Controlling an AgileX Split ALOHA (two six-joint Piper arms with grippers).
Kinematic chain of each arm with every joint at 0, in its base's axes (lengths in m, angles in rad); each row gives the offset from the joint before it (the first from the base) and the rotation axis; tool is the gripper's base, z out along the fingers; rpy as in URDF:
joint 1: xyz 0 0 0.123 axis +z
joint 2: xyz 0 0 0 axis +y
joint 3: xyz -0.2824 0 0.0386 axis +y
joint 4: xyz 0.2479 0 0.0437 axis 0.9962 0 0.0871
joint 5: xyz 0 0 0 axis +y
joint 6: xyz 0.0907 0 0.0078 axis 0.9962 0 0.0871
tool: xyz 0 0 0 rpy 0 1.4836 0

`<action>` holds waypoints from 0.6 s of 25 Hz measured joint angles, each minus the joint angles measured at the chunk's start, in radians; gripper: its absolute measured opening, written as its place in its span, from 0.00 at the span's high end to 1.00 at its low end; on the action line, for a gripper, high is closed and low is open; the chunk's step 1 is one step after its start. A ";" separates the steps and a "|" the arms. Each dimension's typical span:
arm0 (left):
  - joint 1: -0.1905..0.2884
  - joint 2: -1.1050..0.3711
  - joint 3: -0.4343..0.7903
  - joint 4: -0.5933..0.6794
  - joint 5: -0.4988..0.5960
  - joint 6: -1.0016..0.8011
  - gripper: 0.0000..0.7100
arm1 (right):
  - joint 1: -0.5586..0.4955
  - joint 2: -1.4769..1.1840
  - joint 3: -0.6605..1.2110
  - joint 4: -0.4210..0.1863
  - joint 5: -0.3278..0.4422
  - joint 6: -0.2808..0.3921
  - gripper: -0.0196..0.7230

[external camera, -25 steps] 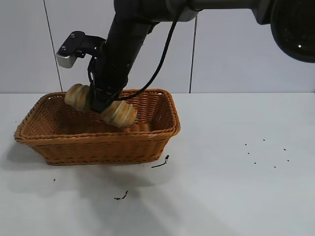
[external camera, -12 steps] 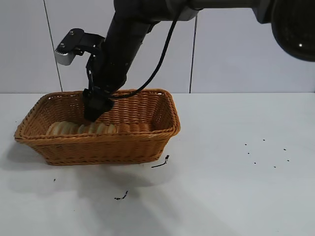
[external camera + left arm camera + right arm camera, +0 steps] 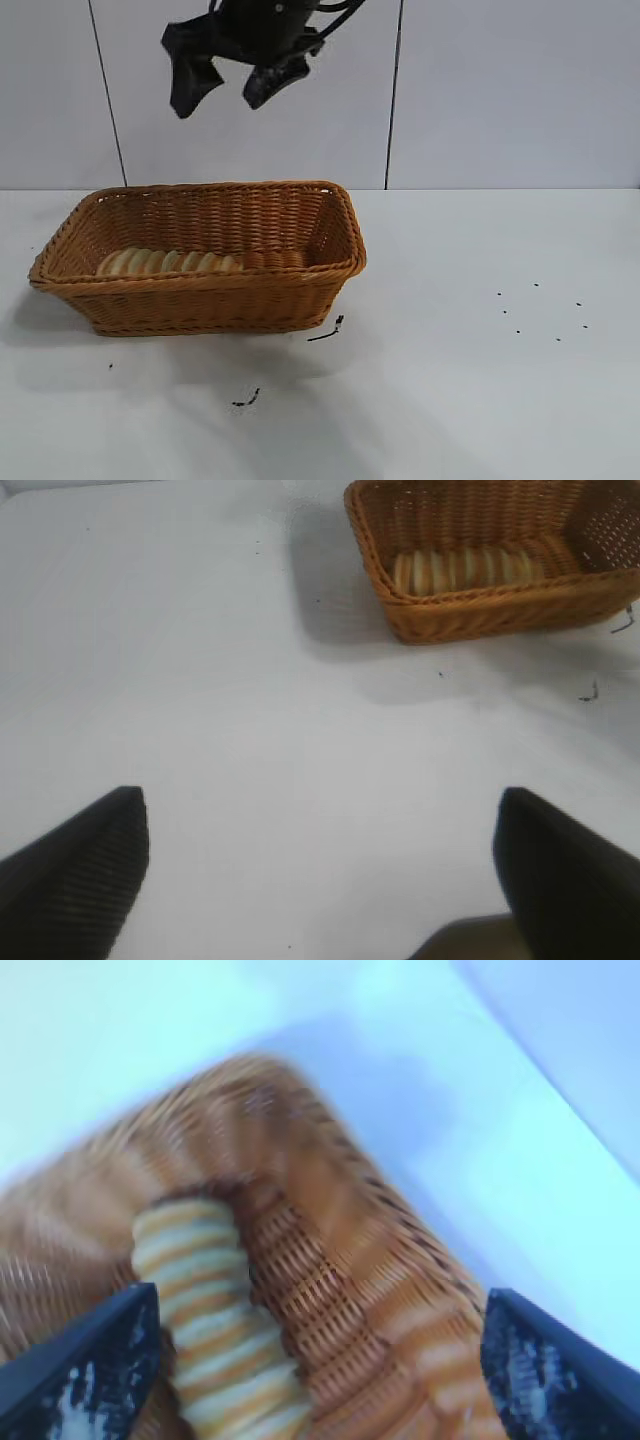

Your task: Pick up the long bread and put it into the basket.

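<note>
Long bread [image 3: 195, 262] lies lengthwise along the basket's [image 3: 200, 290] near wall, directly below my right gripper [image 3: 232, 80], whose jaws hang apart and empty; I judge it placed.

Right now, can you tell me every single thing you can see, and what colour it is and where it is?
long bread: one, striped tan and pale, lying inside the basket along its near wall.
basket: one, orange-brown wicker, on the left half of the table.
table: one, white, under everything.
dark crumbs and scraps: several, black, on the table in front of the basket and scattered to the right.
wall: pale grey panels with thin dark seams, behind the table.
right end effector: one, black, open and holding nothing, high above the basket.
left end effector: one, black, open, over bare table away from the basket; seen only in the left wrist view.
</note>
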 joint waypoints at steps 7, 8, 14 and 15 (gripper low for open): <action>0.000 0.000 0.000 0.000 0.000 0.000 0.02 | -0.222 -0.027 0.000 -0.058 0.103 0.006 0.17; 0.000 0.000 0.000 0.000 0.000 0.000 0.02 | -0.256 -0.033 0.000 -0.061 0.119 0.010 0.17; 0.000 0.000 0.000 0.000 0.000 0.000 0.02 | -0.406 -0.081 0.000 -0.067 0.150 0.015 0.17; 0.000 0.000 0.000 0.000 0.000 0.000 0.02 | -0.421 -0.091 0.000 -0.067 0.150 0.015 0.17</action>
